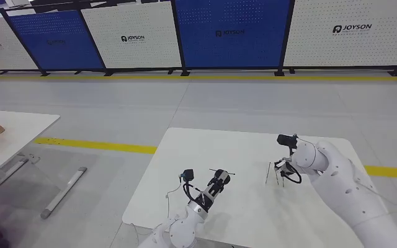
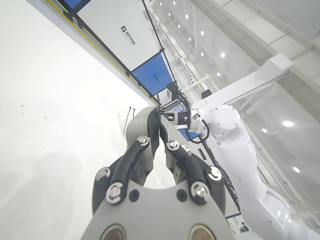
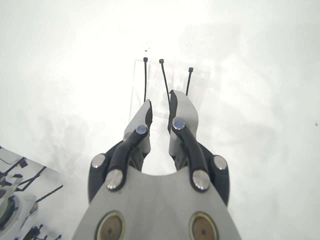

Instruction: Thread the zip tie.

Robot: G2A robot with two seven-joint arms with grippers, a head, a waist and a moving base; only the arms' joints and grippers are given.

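Tie picked, unthreaded: my left claw (image 2: pixel 157 118) pinches a thin black plastic zip tie (image 1: pixel 222 171), my right claw (image 3: pixel 161 97) hangs part-open, empty, over spare black ties (image 3: pixel 165 81); next, I judge, tail into head.

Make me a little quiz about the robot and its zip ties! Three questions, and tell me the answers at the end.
1. True or false: the left end effector is shut on a black zip tie.
2. How many loose ties lie on the clear sheet under the right end effector? A) two B) three C) five
3. Fill in the blank: the right end effector's jaws are ____, with nothing between them yet.

Key: 1 true; 2 B; 3 open.
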